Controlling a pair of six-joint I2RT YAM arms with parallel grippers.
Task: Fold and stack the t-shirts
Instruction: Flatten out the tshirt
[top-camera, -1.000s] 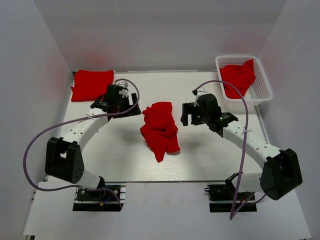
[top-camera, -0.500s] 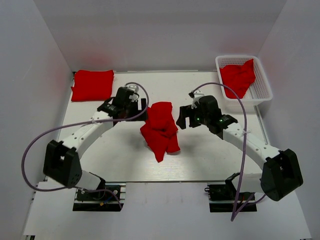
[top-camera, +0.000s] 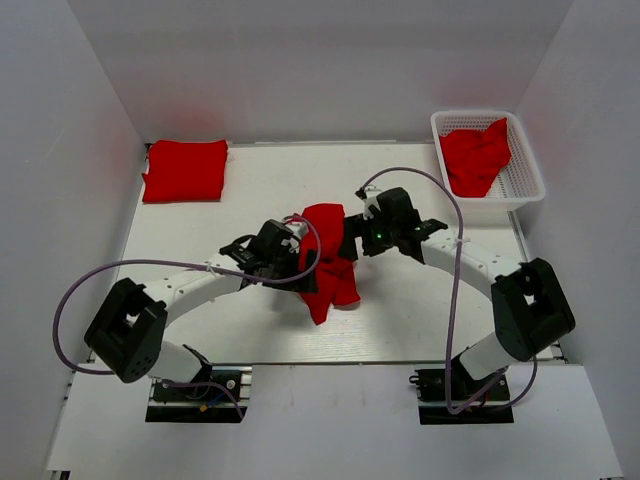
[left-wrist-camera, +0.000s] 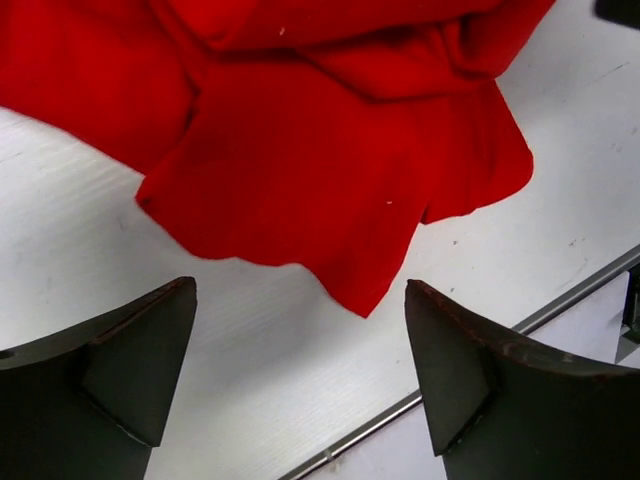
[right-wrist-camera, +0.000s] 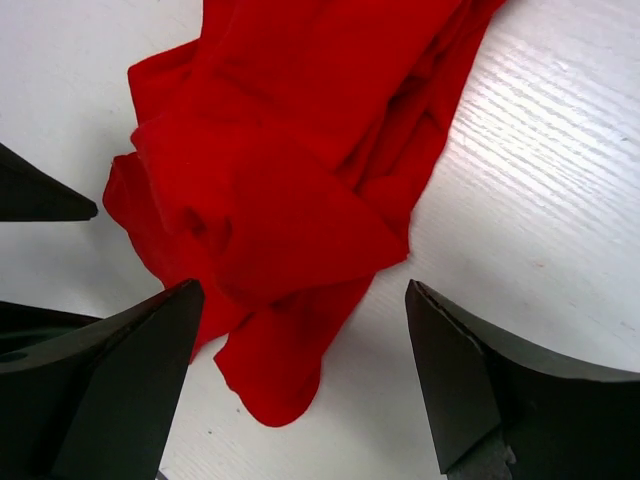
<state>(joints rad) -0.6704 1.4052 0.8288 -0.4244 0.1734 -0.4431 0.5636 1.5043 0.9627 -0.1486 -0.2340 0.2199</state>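
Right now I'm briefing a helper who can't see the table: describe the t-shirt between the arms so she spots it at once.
On the white table, a folded t-shirt sits in the far left corner and a basket holding another t-shirt in the far right. The crumpled red t-shirt lies mid-table, between the left pincer and right pincer, both open. Only it lies unfolded on the tabletop.

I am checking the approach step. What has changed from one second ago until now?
The left gripper moved right and the right gripper moved left, both closing in on the crumpled t-shirt at the centre; both are open, nothing gripped. The folded t-shirt, the basket and the t-shirt inside it stayed in place.
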